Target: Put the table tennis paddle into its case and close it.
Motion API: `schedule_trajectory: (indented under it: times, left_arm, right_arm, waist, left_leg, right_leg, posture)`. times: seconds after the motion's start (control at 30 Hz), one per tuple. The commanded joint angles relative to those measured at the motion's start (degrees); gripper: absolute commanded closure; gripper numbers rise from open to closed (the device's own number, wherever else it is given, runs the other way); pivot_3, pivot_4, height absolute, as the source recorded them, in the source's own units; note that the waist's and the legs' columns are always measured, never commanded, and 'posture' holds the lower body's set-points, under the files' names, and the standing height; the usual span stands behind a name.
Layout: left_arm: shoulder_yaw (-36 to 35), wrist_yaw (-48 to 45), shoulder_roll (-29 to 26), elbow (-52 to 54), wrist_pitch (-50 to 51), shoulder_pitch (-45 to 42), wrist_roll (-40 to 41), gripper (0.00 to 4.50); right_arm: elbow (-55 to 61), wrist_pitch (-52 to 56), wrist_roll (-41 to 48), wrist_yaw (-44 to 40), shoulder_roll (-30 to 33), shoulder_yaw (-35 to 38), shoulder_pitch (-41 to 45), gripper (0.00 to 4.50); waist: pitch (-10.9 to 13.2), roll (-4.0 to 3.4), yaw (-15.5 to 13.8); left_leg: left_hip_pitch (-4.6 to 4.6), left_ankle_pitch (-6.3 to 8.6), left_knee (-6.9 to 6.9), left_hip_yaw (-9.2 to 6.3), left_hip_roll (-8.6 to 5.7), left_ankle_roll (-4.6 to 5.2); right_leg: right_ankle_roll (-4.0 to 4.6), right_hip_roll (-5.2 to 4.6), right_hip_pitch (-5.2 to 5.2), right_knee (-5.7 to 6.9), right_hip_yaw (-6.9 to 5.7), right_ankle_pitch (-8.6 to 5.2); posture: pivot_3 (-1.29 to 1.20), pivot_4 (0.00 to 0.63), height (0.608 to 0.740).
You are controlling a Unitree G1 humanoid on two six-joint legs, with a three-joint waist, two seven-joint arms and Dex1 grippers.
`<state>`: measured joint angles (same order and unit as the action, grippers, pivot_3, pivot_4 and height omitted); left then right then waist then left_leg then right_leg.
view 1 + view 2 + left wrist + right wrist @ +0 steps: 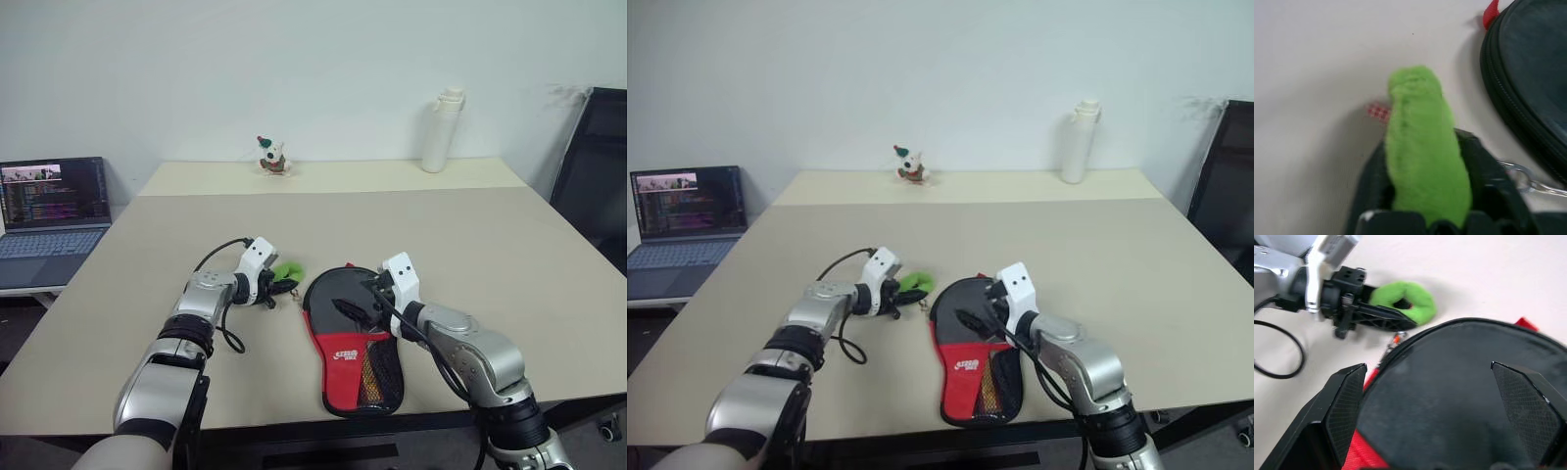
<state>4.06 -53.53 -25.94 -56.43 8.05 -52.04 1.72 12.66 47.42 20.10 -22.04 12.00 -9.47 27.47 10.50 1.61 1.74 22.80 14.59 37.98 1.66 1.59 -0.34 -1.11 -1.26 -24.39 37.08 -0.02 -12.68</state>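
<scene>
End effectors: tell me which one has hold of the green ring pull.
The left end effector: its fingers are closed on the green ring pull beside the case. The right end effector hangs open over the case.

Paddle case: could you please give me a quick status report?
Left hand shut on green ring pull. Right hand open over the case. Case flat on table; nothing in the way.

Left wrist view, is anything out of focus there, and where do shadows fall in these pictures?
Left wrist view: the green ring pull is soft and blurred up close, its shadow falling on the table. Right wrist view: the case looks smeared. Left eye view: even light, faint shadows under both arms.
</scene>
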Motion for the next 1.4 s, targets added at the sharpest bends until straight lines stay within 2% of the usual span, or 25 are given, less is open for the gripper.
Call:
schedule_trajectory:
  times: [0.03,0.07,0.27,0.47,0.67,0.83,1.1,1.4]
  left_arm:
    - [0.61,-0.30,0.19,0.49,2.09,2.50,-0.77,4.31]
    - [0.63,-0.31,0.34,0.93,2.34,2.70,-0.73,4.46]
    - [0.72,-0.06,1.51,2.59,3.55,2.67,-0.43,4.46]
    - [2.40,-0.03,2.04,1.34,2.20,1.17,-2.39,4.46]
    - [8.06,7.61,2.68,-11.51,-9.61,-9.27,-11.54,4.46]
    - [11.65,12.22,5.74,-17.92,-14.14,-15.92,-17.44,4.46]
    - [12.69,22.33,11.02,-21.34,-14.68,-21.25,-22.79,4.46]
    - [16.74,28.87,15.28,-22.22,-19.12,-23.16,-29.85,4.46]
  right_arm:
    - [-2.34,-4.85,-2.87,-0.54,-0.84,-2.31,1.99,0.00]
    - [-3.43,-5.75,-3.53,-0.83,-1.11,-3.16,2.03,0.00]
    - [-10.91,-9.95,-8.70,-0.62,-2.16,-7.56,0.48,0.00]
    - [-14.57,-10.94,-12.70,0.20,-0.68,-7.89,-1.86,0.00]
    - [-12.08,-10.09,-13.57,-0.83,1.61,-7.25,-6.52,0.00]
    - [-10.21,-8.76,-13.71,-0.37,1.11,-7.68,-8.29,0.00]
    - [-7.05,-6.48,-14.43,0.70,0.85,-8.67,-12.36,0.00]
    - [-2.02,-3.88,-14.62,2.00,0.29,-10.62,-17.49,0.00]
  waist:
    - [-0.05,0.02,-0.01]
    - [-0.12,0.03,-0.01]
    - [-0.23,0.14,-0.05]
    - [-0.65,0.49,-0.11]
    - [-1.07,0.67,-0.59]
    - [-1.07,0.68,-0.61]
    - [-1.06,0.69,-0.56]
    - [-1.07,0.70,-0.55]
  left_leg:
    - [0.00,0.00,0.00,0.00,0.00,0.00]
    - [-0.02,0.00,0.00,0.00,0.01,0.00]
    - [-0.03,0.00,0.01,0.00,0.01,0.00]
    - [-0.04,0.00,0.01,-0.02,0.04,0.00]
    - [-0.21,0.00,0.02,-0.06,0.00,0.00]
    - [-0.31,-0.02,0.09,-0.09,-0.01,-0.01]
    - [-0.01,0.00,0.02,-0.11,-0.02,-0.01]
    - [-0.05,0.00,0.01,-0.12,-0.01,-0.01]
  right_leg:
    - [0.00,0.00,0.00,0.02,-0.02,0.00]
    - [0.00,0.01,0.02,0.02,-0.02,0.00]
    - [0.01,-0.01,0.05,0.00,-0.02,0.00]
    - [0.01,-0.07,0.10,-0.02,-0.06,0.00]
    - [-0.25,-0.12,0.38,-0.08,-0.29,-0.16]
    - [-0.19,-0.08,0.47,0.01,-0.42,-0.12]
    - [-0.19,-0.04,0.28,-0.11,-0.45,-0.13]
    - [-0.19,-0.04,0.30,-0.11,-0.48,-0.14]
  posture:
    - [0.00,0.150,0.740]
    - [0.00,0.150,0.740]
    - [0.00,0.150,0.740]
    - [0.00,0.150,0.740]
    - [0.00,0.150,0.740]
    - [0.00,0.150,0.740]
    - [0.00,0.150,0.740]
    - [0.00,0.150,0.740]
